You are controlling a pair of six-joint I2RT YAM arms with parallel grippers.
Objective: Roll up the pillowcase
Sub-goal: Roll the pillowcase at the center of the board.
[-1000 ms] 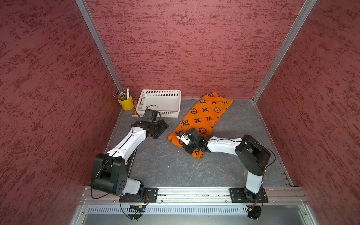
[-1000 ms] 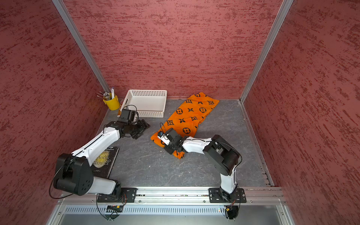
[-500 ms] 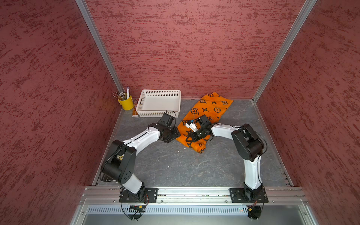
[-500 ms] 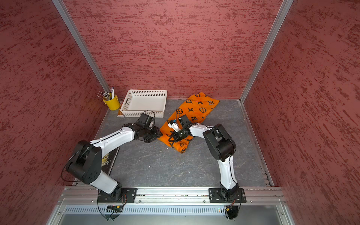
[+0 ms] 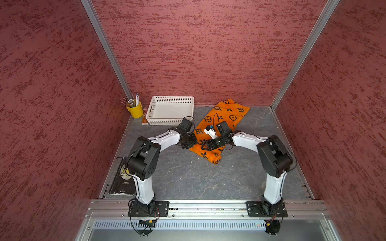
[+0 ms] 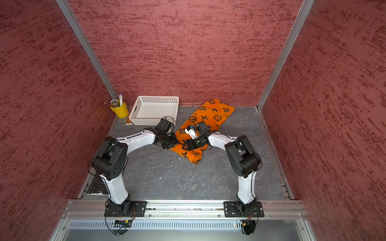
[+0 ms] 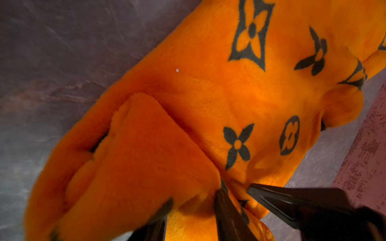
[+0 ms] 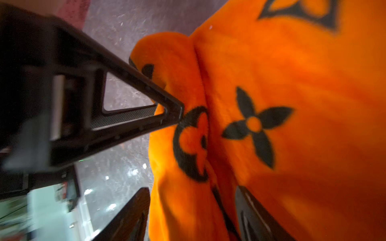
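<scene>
Left end effector has arrived at the plush orange, black-flowered pillowcase, grip indeterminate; right end effector has opened. Near end lies rolled.

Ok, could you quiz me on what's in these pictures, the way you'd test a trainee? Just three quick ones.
1. Pick one: what stands beside the white basket in the far corner? A) a yellow cup of pens B) a blue bottle C) a green bowl
2. True or false: the pillowcase lies inside the white basket.
3. Fill in: the left gripper and right gripper are both at the pillowcase's ____ half (near or far, seen from the robot).
Key: 1 A; 2 false, it lies on the table beside the basket; 3 near.
</scene>
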